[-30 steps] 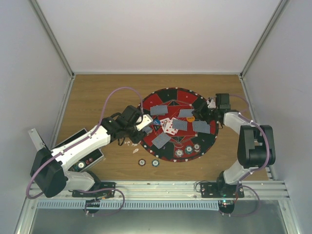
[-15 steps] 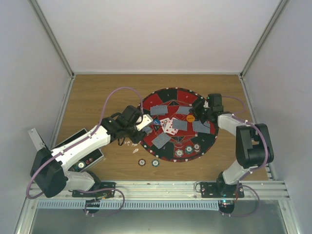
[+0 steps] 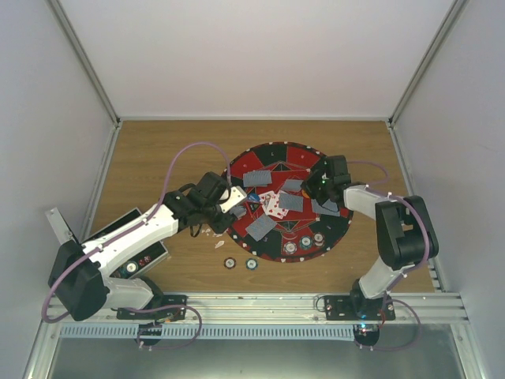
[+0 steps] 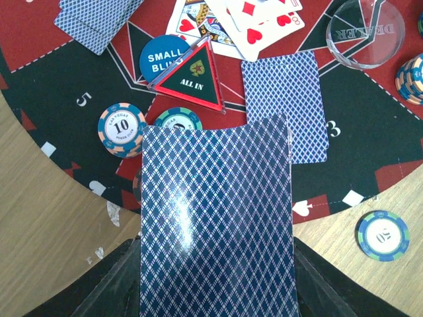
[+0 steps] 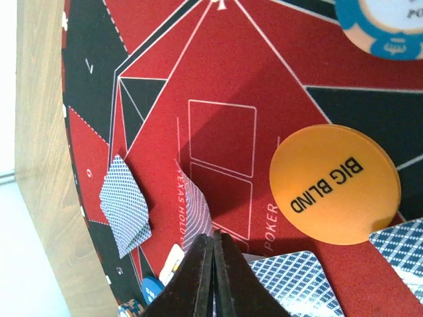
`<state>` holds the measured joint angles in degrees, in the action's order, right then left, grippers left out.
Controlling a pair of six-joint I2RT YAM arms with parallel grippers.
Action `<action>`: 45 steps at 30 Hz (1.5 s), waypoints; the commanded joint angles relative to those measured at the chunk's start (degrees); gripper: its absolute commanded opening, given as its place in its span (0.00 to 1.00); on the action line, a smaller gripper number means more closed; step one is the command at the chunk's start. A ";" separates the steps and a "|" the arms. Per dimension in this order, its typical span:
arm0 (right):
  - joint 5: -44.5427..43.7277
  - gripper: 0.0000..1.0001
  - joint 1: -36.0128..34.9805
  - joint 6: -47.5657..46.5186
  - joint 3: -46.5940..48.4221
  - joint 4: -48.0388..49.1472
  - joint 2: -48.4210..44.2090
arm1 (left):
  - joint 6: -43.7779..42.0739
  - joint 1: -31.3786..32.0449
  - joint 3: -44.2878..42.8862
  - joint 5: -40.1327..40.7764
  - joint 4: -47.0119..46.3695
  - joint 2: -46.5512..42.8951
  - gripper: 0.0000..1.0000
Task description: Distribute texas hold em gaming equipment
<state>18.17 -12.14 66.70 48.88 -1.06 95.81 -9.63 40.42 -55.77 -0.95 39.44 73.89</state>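
Note:
My left gripper (image 3: 237, 207) hangs over the mat's left edge, shut on a stack of blue-backed playing cards (image 4: 215, 218) that fills the left wrist view; its fingers (image 4: 317, 284) flank the stack. Below it lie a "10" chip (image 4: 121, 129), a teal chip (image 4: 178, 121), the blue SMALL BLIND disc (image 4: 165, 58) and a face-down card (image 4: 285, 105). My right gripper (image 3: 316, 186) is low over the mat's right half. Its jaws are pressed together (image 5: 213, 236) on one blue-backed card (image 5: 197, 210) held edge-on. The orange BIG BLIND disc (image 5: 334, 185) lies just beside it.
The round red-and-black mat (image 3: 293, 154) holds several face-down cards, face-up cards (image 3: 274, 203), chip stacks (image 3: 305, 242), a red ALL IN triangle (image 4: 192, 79) and a clear DEALER button (image 4: 365, 33). Two chips (image 3: 230, 263) lie on the wood near it. A black case (image 3: 138, 253) lies at the left.
My right gripper has moved left from the mat's right edge to over the mat beside the orange disc. The left arm has stayed still with its stack of cards.

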 commanded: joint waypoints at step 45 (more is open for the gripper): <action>-20.99 1.00 6.87 -25.34 8.14 -21.37 -16.62 | 34.62 -20.04 7.16 9.20 -11.79 15.65 0.71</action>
<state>-2.28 -5.87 43.99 57.32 -22.59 80.01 22.28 20.53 -49.78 8.43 31.48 89.45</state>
